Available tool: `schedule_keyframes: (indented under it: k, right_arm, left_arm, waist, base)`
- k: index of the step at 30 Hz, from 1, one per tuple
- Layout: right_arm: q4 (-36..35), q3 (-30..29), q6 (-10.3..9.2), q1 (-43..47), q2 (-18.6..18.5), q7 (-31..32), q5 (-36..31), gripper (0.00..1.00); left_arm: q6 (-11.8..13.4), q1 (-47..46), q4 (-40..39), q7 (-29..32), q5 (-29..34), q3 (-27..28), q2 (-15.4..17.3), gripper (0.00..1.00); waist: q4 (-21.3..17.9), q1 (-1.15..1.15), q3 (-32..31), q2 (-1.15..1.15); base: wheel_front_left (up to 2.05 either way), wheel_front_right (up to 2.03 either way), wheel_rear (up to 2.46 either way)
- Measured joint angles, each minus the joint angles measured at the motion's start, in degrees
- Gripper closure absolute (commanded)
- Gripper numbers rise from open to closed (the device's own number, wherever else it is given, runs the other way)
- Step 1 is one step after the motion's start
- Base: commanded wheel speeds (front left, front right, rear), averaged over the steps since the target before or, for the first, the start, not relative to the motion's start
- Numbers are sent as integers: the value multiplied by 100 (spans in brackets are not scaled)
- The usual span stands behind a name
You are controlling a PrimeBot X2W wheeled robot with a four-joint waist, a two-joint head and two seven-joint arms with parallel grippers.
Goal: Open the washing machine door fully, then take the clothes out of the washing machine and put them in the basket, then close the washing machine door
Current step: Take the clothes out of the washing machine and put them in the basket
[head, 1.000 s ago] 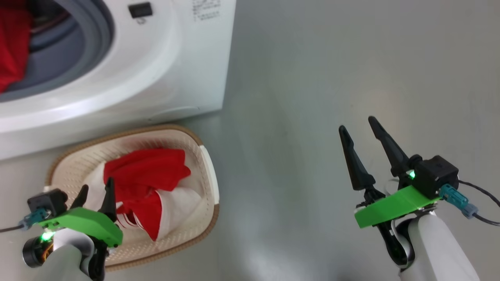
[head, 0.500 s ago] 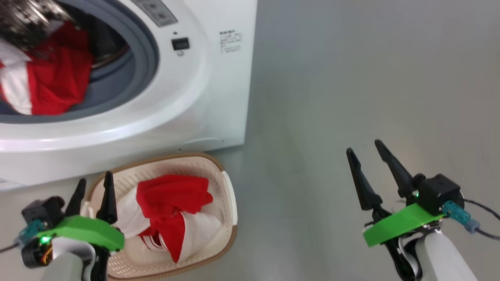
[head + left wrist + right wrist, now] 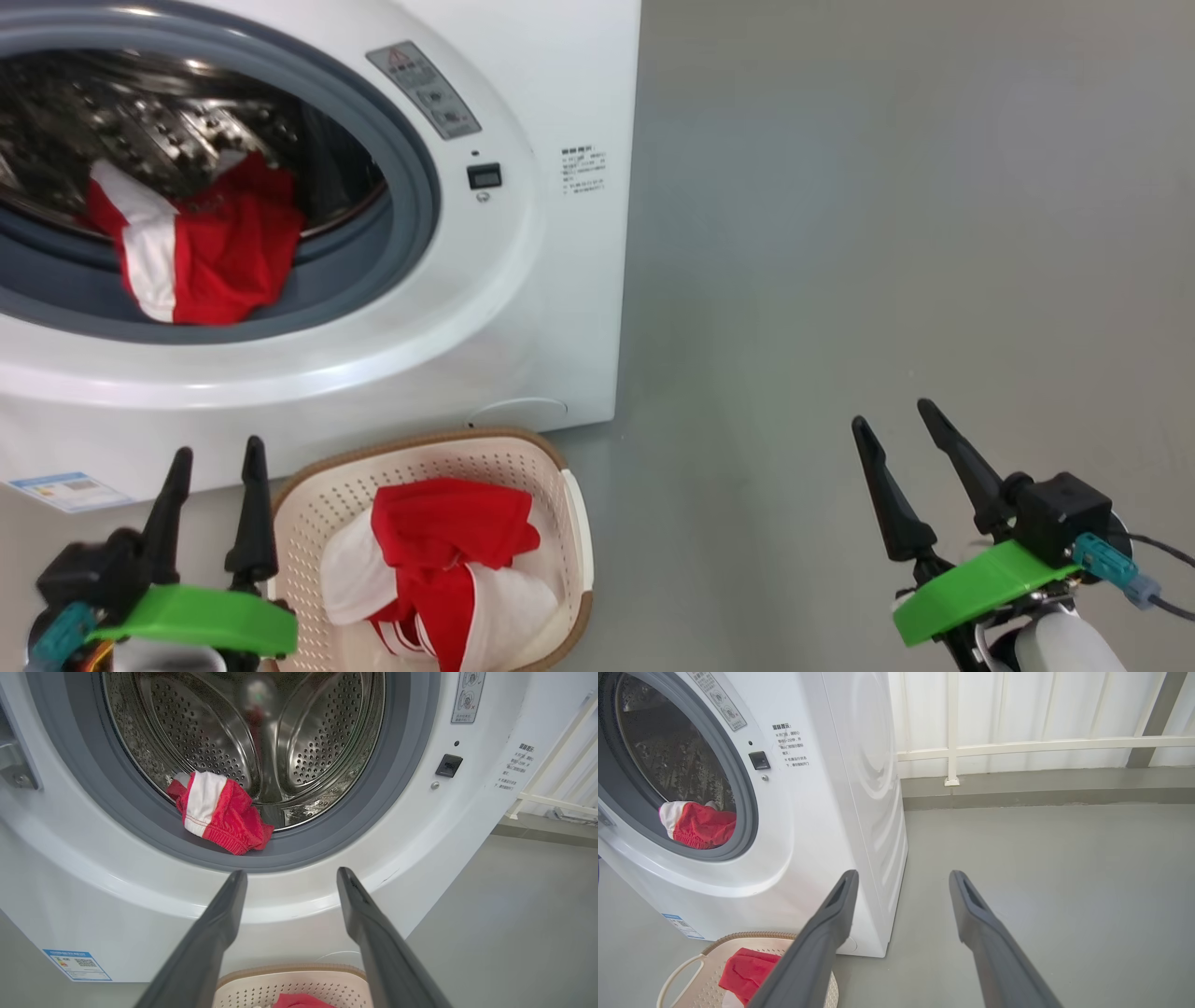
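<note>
Clothes [image 3: 448,551] are in neither pincer. The left gripper [image 3: 217,448], at 8 o'clock in the head view, has its two dark fingers spread wide with nothing between them, pointing toward 12 o'clock at the front of the washing machine [image 3: 523,280]. Just at its 3 o'clock sits the basket [image 3: 313,523], cream with a brown rim, on the grey floor [image 3: 887,233] close to the foot of the machine. A red and white heap of the clothes lies crumpled inside it.

The right gripper [image 3: 891,413], at 4 o'clock in that view, is likewise spread and empty. It is over bare floor, well apart from the basket, which lies toward its 9 o'clock.

Farther out, toward 12 o'clock from the left gripper, the machine's round mouth stands uncovered, ringed by a grey rubber seal [image 3: 411,215]. A second garment [image 3: 201,257], also red and white, rests at 6 o'clock in the steel drum [image 3: 317,742], its front edge lapping onto the seal. A small blue label [image 3: 65,487] is stuck low on the machine's front, at 9 o'clock from the left gripper. A white railing [image 3: 1017,745] runs along the wall behind the machine.
</note>
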Motion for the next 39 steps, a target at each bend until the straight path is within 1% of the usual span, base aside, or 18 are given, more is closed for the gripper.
schedule_keyframes:
  k: [7,11,19,34,39]
  right_arm:
    - [-16,-85,0,263,-19,0,3,0]
    - [-47,-142,0,394,-26,0,82,0]
    - [-100,-194,0,590,-34,0,99,0]
    - [-141,-200,0,591,-35,0,101,0]
    - [-155,-203,0,573,-16,0,100,0]
  left_arm:
    - [0,666,-891,0,265,249,-116,0]
    - [0,1021,-1300,0,308,353,-193,0]
    - [0,1545,-1748,0,397,487,-277,0]
    - [0,1588,-1825,0,403,491,-328,0]
    - [0,1345,-1381,0,404,388,-321,0]
  waist:
    - [45,0,-304,0]
    - [45,0,-416,0]
    - [28,0,-537,0]
    - [35,0,-459,0]
    - [60,0,-317,0]
  base:
    - [0,0,0]
    - [0,0,0]
    - [0,0,0]
    - [0,0,0]
    - [0,0,0]
